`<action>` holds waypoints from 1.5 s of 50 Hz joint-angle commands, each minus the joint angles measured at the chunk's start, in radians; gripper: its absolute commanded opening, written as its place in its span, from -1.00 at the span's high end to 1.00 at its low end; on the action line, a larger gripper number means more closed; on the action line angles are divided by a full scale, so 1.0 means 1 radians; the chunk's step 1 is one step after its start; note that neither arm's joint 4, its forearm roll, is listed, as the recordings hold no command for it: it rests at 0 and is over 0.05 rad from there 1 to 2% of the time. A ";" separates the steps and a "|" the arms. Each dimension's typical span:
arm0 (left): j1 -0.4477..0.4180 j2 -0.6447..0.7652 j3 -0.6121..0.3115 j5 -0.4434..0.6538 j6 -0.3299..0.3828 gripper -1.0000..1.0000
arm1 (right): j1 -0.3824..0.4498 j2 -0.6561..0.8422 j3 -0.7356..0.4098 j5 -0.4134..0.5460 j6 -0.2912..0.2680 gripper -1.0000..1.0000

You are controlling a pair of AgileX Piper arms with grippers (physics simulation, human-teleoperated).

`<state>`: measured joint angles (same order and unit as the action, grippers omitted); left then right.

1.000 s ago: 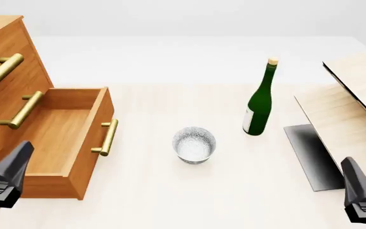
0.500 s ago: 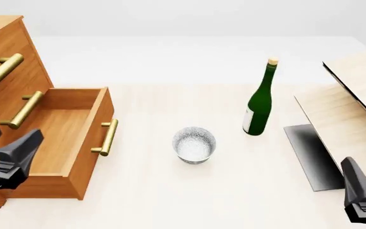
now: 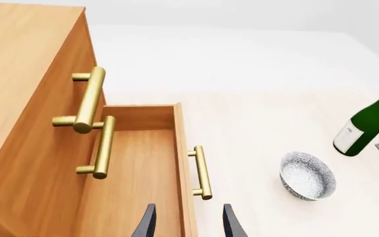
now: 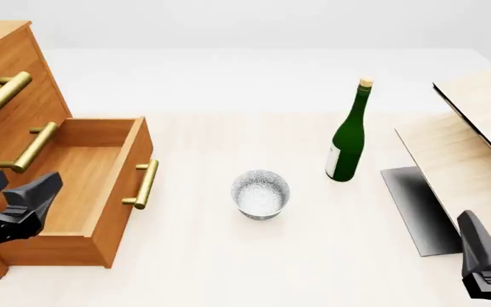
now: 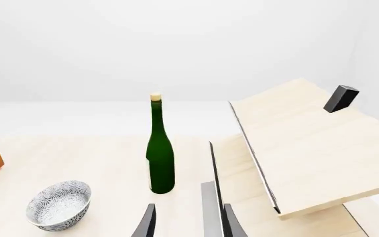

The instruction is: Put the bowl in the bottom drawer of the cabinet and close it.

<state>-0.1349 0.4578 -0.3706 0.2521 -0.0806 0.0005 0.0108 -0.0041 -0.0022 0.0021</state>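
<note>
The speckled white bowl (image 4: 261, 194) stands upright on the table, right of the cabinet (image 4: 7, 64). The bottom drawer (image 4: 87, 182) is pulled out and nothing lies in it; its brass handle (image 4: 146, 184) faces the bowl. My left gripper (image 4: 23, 183) hovers open over the drawer's near left part, well left of the bowl. In the left wrist view the open left gripper (image 3: 188, 222) straddles the line of the drawer front (image 3: 184, 168), with the bowl (image 3: 307, 176) off to one side. My right gripper (image 4: 483, 252) is open at the near right, far from the bowl (image 5: 59, 205).
A tall green bottle (image 4: 348, 137) with a cork stands behind and to the right of the bowl. Pale tilted wooden boards (image 4: 475, 147) and a dark grey panel (image 4: 416, 208) fill the right side. Two shut upper drawers with brass handles (image 4: 2, 96) sit above the open drawer.
My left gripper has risen and moved forward and to the right over the open drawer. The right gripper, bowl and bottle have not moved.
</note>
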 commanded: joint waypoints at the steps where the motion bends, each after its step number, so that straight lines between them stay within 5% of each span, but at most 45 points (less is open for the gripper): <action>1: 0.019 0.060 -0.019 0.016 -0.015 -1.00 | 0.000 0.000 0.000 0.000 0.000 -1.00; 13: 0.008 0.129 -0.057 0.023 0.008 -1.00 | 0.000 0.000 0.000 0.000 0.000 -1.00; 32: -0.023 0.303 -0.059 -0.061 -0.061 -1.00 | 0.000 0.000 0.000 0.000 0.000 -1.00; 75: -0.032 0.453 -0.030 -0.144 -0.075 -1.00 | 0.000 0.000 0.000 0.000 0.000 -1.00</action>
<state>-0.1662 0.8812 -0.4113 0.1282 -0.1526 0.0005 0.0108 -0.0041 -0.0022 0.0021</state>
